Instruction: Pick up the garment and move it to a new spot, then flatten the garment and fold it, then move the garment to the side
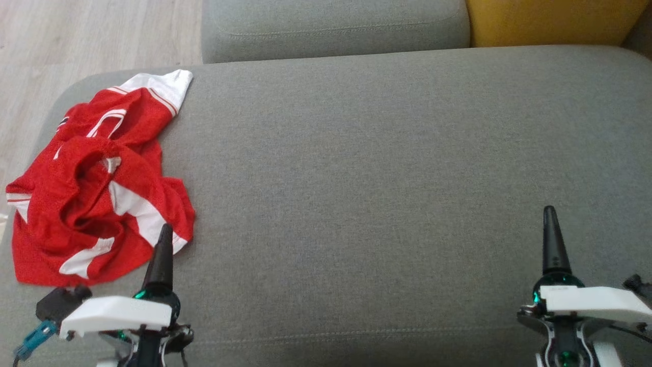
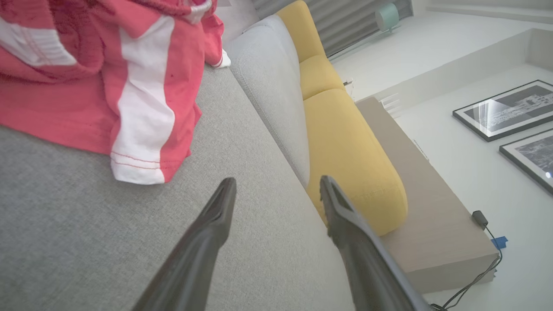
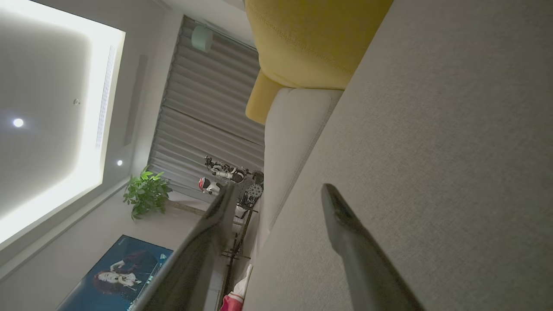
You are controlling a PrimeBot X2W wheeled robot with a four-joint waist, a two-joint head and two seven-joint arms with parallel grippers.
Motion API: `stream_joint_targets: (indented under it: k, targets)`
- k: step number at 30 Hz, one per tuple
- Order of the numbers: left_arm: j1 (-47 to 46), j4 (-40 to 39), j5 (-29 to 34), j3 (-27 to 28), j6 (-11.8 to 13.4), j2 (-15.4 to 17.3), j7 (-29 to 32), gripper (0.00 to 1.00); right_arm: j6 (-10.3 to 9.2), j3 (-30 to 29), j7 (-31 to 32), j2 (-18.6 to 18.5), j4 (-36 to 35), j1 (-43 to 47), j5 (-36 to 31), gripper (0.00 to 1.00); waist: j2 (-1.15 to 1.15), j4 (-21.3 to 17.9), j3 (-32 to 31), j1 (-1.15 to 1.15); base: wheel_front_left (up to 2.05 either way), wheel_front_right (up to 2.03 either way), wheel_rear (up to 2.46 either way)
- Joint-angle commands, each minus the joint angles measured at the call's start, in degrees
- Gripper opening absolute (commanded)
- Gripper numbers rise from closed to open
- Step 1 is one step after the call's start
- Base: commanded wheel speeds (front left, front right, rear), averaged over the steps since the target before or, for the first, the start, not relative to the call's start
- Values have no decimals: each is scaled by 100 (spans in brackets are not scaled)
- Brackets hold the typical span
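- The garment (image 1: 97,188), a red mesh jersey with white stripes, is being seen crumpled at the left end of the grey sofa seat (image 1: 382,178). It is lying close to the seat's rounded corner and the floor (image 1: 76,35) beyond.
- The left gripper (image 2: 276,183) is being held released and empty, low over the seat. In the head view its dark finger is overlapping the garment's near edge. In the left wrist view the white-striped hem (image 2: 138,168) is lying just beside the fingertips, up and to the left, and is not being touched.
- The right gripper (image 3: 276,190) is likewise being held spread and empty over bare seat, well apart from the garment.
- The step in hand is being judged as the first pick-up, with no grasp yet made.
- A bite on the striped hem is being favoured. It is the nearest free edge, and a single layer there is likely to lift cleanly.
- The fingers are best being lowered until one is slid under the cloth, so that fabric alone is being pinched and not the seat cover.
- The bunched middle is being avoided, since several folds could be caught at once and flattening made harder.
- The broad bare seat to the right is being judged a suitable new spot.
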Motion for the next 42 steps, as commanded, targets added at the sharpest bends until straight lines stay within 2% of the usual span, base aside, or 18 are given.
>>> stream_joint_targets:
  k: [1,24,31,42]
  targets:
    - [-245,-274,166,36,31,66,-64,100,16,118,-84,-33,-242,-301,-199,100,0,0,0,0,0,0,0]
    - [-253,-831,1955,-334,330,81,-472,100,25,738,-486,-38,-433,-389,-1886,100,0,8,-23,0,0,0,0]
    - [-243,-981,2413,-342,471,86,-591,100,27,748,-603,-39,-496,-375,-2376,100,0,14,-27,0,0,0,0]
    - [-211,-1144,3142,-441,546,92,-761,100,31,880,-771,-41,-587,-368,-3073,100,0,25,-57,0,0,0,0]
